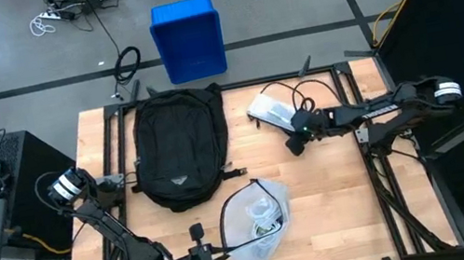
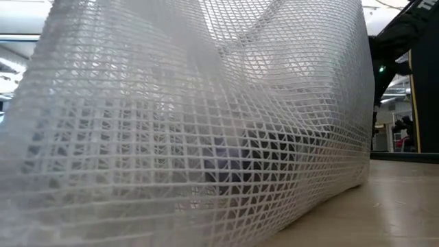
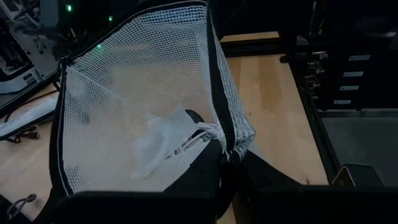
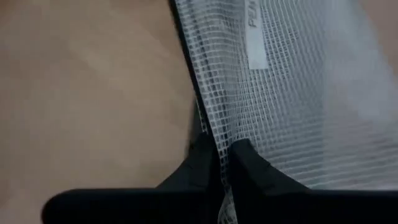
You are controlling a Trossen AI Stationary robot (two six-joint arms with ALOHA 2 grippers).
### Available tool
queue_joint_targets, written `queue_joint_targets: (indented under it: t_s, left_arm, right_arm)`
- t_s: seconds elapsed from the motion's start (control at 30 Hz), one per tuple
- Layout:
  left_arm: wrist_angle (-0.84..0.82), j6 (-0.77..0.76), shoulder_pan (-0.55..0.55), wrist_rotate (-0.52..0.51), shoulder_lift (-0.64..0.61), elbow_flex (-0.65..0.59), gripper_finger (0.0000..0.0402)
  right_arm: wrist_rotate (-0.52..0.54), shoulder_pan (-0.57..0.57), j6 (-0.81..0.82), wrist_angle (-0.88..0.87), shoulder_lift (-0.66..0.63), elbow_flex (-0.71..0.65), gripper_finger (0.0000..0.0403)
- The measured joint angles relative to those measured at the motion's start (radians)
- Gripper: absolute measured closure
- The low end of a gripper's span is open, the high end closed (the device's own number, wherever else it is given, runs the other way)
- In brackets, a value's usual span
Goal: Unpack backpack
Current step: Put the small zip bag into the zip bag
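Right of table centre, toward the crate-side edge: right gripper [image 4: 224, 158] pressed together on the black-trimmed rim of the far mesh pouch [image 4: 292, 93], pads pinching the netting, nothing else in the bite. Wrist above the boards and tilted steeply down, forearm stretched in from the right edge, elbow well out over the frame.

Outward from there: bare wood, then the backpack [image 1: 177, 149] to the gripper's left, apart from it, no contact. Lying flat in the left-centre of the table [image 1: 339, 206], rounded end away from the edge by the blue crate [image 1: 188, 38], long axis running from that edge toward the near edge, i.e. roughly across the right arm's reach. Whether the zip is open: can't tell from above.

At the near edge: left gripper [image 1: 203, 248] clamped on the rim of the near mesh pouch [image 1: 257, 220], pouch lifted so its net hangs from the trim, small white bits inside. Arm reaching diagonally from the left edge to the near edge.

Judgement: left gripper sits a bit nearer the pack's bottom end, right gripper off its flank; both hands full, so prob. neither free for the pack until a pouch gets set down. Approach from the right would meet the pack's long side, not its end.
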Motion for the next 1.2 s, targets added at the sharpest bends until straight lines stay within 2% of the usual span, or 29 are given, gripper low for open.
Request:
queue_joint_targets:
  t_s: [0.27,0.4,0.5,0.7,0.83,0.97,1.2]
  left_arm:
    - [0.0,0.0,0.0,0.0,0.0,0.0,0.0401]
    - [0.0,0.0,0.0,0.0,0.0,0.0,0.0401]
    - [0.0,0.0,0.0,0.0,0.0,0.0,0.0401]
    - [0.0,0.0,0.0,0.0,0.0,0.0,0.0401]
    - [0.003,0.0,0.0,0.0,0.0,0.0,0.0401]
    - [0.003,0.0,0.0,0.0,0.0,0.0,0.0401]
    - [0.004,0.0,0.0,0.0,0.0,0.0,0.0401]
  right_arm:
    - [0.1,0.14,-0.031,0.029,-0.233,0.128,0.0402]
    - [0.096,0.253,-0.06,0.143,-0.328,0.183,0.0399]
    - [0.079,0.374,-0.069,0.283,-0.348,0.198,0.0399]
    - [0.097,0.598,-0.07,0.497,-0.261,0.196,0.04]
    - [0.091,0.698,-0.102,0.688,-0.175,0.197,0.04]
    - [0.053,0.74,-0.129,0.805,-0.108,0.206,0.0402]
    - [-0.036,0.746,-0.18,0.798,-0.022,0.329,0.0402]
